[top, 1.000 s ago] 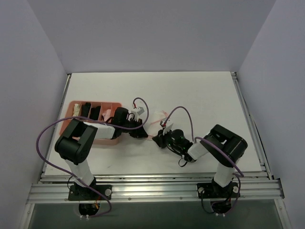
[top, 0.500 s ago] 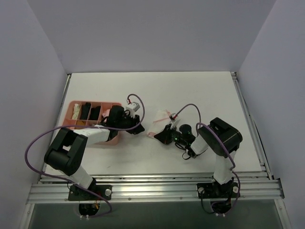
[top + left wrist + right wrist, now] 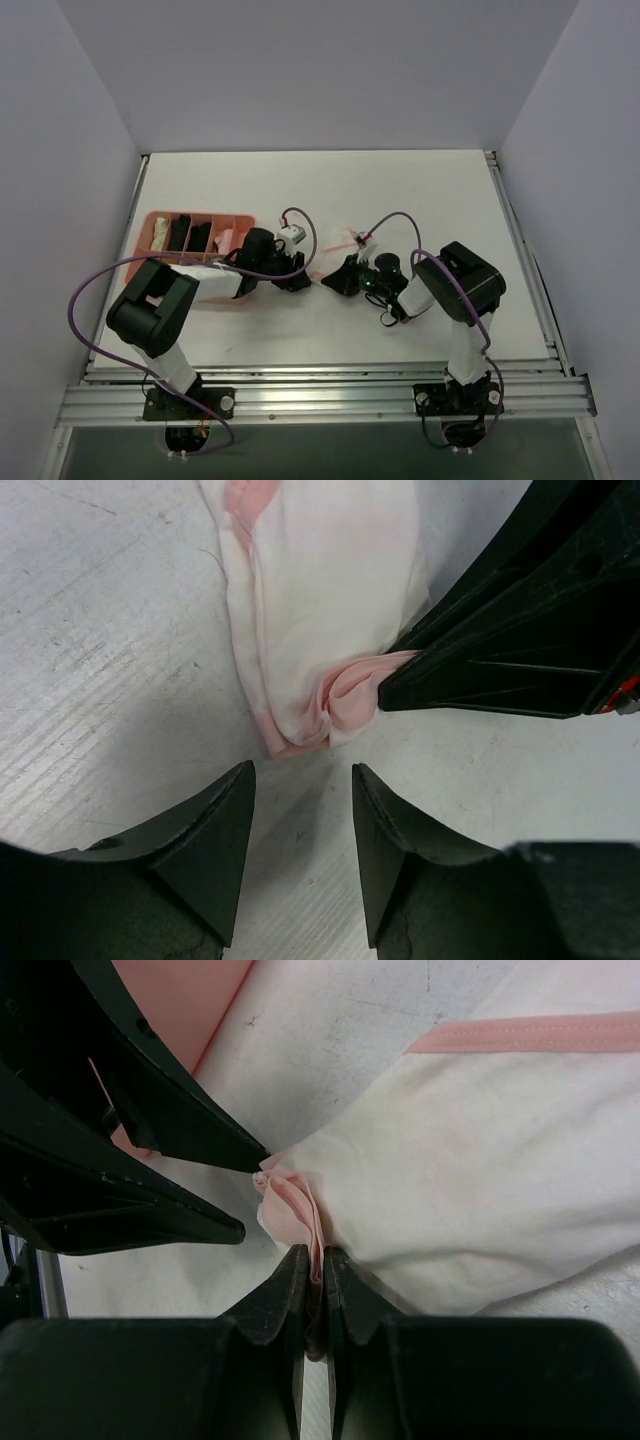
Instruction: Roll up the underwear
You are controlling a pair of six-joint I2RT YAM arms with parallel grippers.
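White underwear [image 3: 480, 1160] w/ pink trim: R gripper [image 3: 312, 1260] pinches its bunched corner; L gripper [image 3: 300, 780] spread, just left of it, not touching.

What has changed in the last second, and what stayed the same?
The left fingers opened, seemingly letting go of the underwear, which now lies just ahead of them. The right fingers stayed shut on its bunched pink corner; the tray did not move.

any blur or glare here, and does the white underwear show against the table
Top external: even light, no glare, but the underwear nearly melts into the pale table. Left wrist: fabric sharp, soft shadow beside it, left end effector near-black. Right wrist: folds crisp, right end effector dark, little detail.
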